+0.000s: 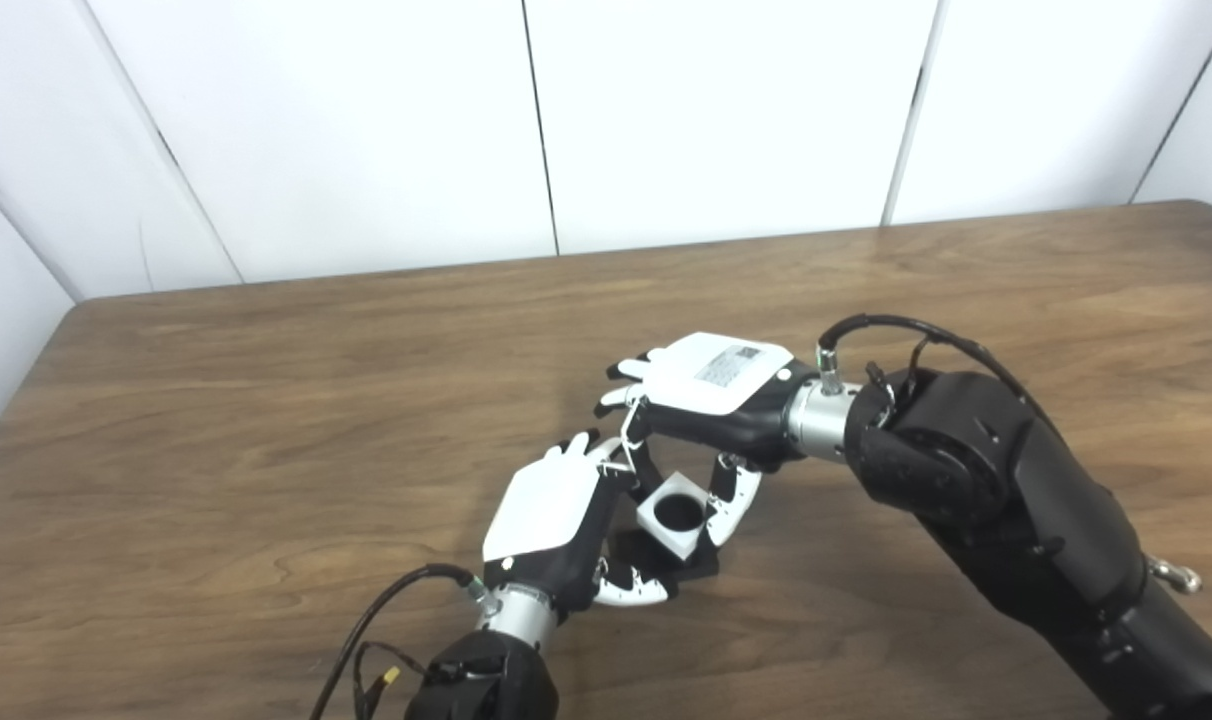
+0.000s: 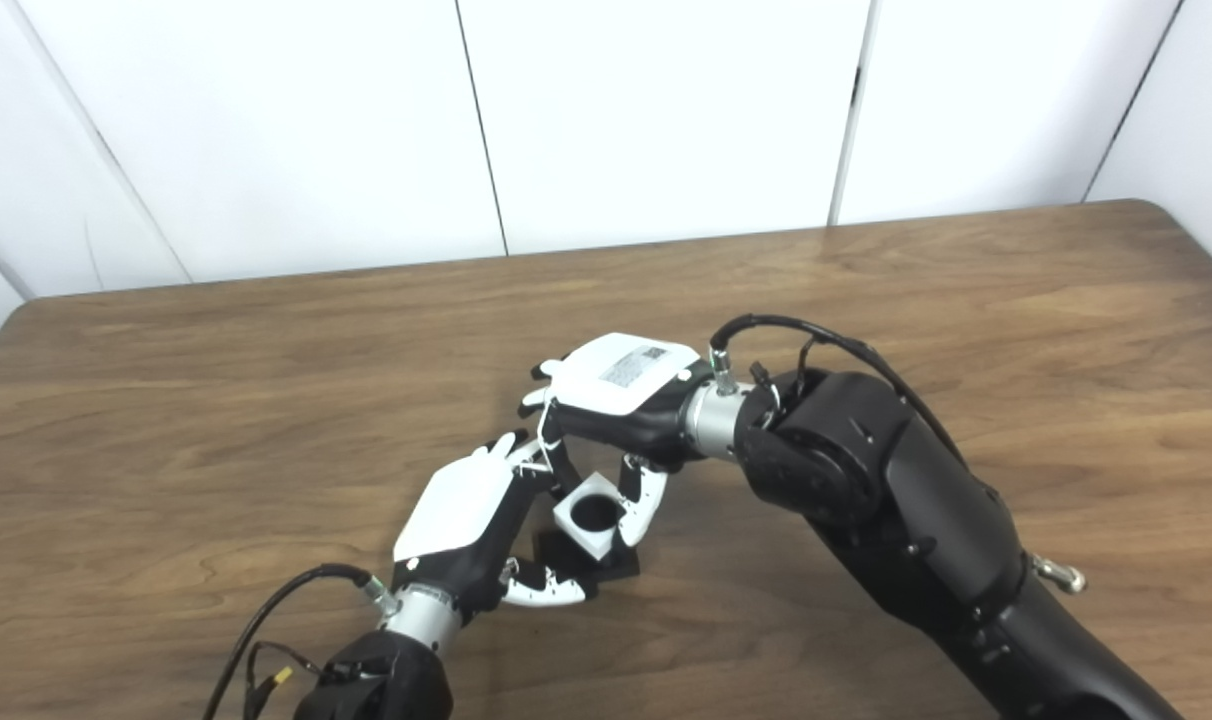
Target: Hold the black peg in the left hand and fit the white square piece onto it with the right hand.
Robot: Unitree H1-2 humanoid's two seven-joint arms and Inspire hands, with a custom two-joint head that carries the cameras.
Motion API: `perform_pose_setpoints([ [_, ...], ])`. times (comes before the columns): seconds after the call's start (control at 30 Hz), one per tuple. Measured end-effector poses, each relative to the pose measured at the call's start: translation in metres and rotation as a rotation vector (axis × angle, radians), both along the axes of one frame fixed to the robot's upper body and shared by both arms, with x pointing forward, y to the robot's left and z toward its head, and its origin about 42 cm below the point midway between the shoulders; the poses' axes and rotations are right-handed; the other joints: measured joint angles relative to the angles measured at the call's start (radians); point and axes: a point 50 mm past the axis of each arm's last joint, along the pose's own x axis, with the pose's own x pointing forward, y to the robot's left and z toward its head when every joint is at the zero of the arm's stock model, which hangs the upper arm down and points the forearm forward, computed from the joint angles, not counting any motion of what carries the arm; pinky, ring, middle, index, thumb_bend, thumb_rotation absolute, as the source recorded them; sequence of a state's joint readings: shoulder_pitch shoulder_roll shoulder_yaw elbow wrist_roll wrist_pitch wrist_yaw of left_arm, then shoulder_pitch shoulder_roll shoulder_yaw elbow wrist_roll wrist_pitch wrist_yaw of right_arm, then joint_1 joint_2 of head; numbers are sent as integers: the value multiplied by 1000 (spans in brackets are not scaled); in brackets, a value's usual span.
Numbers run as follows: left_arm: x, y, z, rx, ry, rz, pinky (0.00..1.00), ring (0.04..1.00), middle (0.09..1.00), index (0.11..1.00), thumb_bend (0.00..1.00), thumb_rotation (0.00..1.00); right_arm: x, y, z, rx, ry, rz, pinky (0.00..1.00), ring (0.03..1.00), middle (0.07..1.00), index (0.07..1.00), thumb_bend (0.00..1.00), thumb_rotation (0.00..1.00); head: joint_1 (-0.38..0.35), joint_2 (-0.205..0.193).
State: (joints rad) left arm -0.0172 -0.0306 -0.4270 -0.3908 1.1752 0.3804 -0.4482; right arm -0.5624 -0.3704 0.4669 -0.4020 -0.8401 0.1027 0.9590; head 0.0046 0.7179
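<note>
White square piece (image 1: 678,516) sits on the black peg (image 1: 688,566), between left hand (image 1: 556,520) and right hand (image 1: 711,395)

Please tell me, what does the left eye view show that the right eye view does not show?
Only the left eye view shows a wider strip of wall beside the table's left edge. Only the right eye view shows more of the table's rounded far right corner. Both show the left hand closed on the black peg's base, and the right hand holding the white square piece, its round hole facing up.
</note>
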Motion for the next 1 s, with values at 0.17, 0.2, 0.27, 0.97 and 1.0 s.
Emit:
perform_pose_setpoints([
  [0.17, 1, 0, 0, 1, 3, -3, 998, 1000, 937, 492, 519, 69, 1, 0, -1, 0, 6, -3, 1000, 1000, 916, 491, 525, 144, 3, -2],
  [0.2, 1, 0, 0, 1, 3, -3, 997, 1000, 938, 492, 518, 69, 2, -1, -3, 0, 9, -6, 1000, 1000, 915, 491, 525, 144, 3, -2],
  [0.27, 1, 0, 1, 2, 4, -4, 983, 1000, 936, 491, 519, 69, 3, -1, -5, 3, 14, -9, 1000, 1000, 917, 491, 525, 145, 0, -2],
  [0.97, 0, 6, 2, 19, 3, -10, 976, 1000, 931, 491, 519, 71, 6, -4, -15, -16, 17, -50, 999, 1000, 930, 668, 961, 379, -2, 6],
  [1.0, 0, 6, 2, 19, 3, -10, 981, 1000, 931, 491, 519, 71, 6, -4, -15, -16, 17, -50, 998, 1000, 931, 670, 974, 401, -2, 6],
])
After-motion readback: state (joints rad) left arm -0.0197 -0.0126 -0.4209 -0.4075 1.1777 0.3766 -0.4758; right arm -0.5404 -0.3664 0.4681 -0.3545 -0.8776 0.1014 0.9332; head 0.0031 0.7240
